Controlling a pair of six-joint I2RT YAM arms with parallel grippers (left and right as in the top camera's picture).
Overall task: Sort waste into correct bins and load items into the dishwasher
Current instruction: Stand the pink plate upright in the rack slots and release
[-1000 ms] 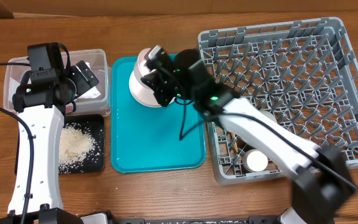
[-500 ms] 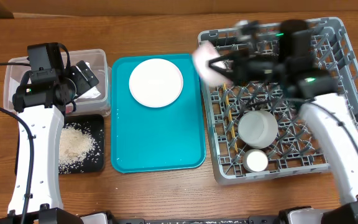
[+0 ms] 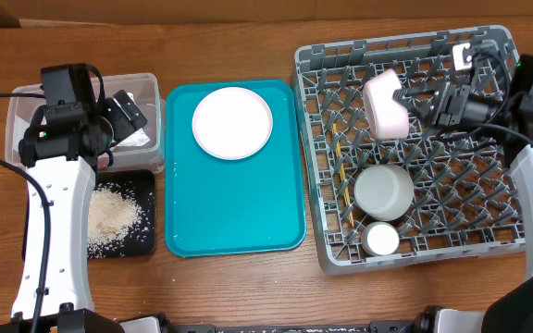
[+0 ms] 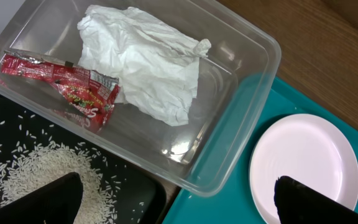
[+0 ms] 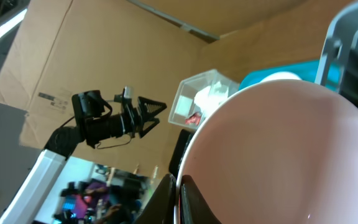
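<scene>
Near to far:
- dish rack [image 3: 470, 205], near-left corner: cream cup [image 3: 380, 240] sits on the lattice. Grey bowl [image 3: 383, 191] is just behind it.
- black tray [image 3: 145, 242] at near left, with loose rice [image 3: 109, 215] spread across it.
- teal tray [image 3: 239, 213] lies between the black tray and the rack. A white plate [image 3: 232, 122] sits flat at its far end.
- clear tub [image 3: 17, 129] is directly behind the black tray and holds a crumpled napkin [image 4: 145, 62] and a red sauce packet [image 4: 67, 87]. The packet has print, but it's creased and too small to read.
- left gripper [image 3: 128, 116] hangs over the tub's right side – jaws spread wide, nothing between them.
- right gripper [image 3: 411, 106] is clamped on the rim of the pink bowl [image 3: 384, 106]. The bowl is up on edge and tilted, over the far middle of the rack – can't tell if it touches the pegs.
- the right wrist view shows a cardboard box [image 5: 73, 74] well behind the table. It has a small printed label, not legible.
</scene>
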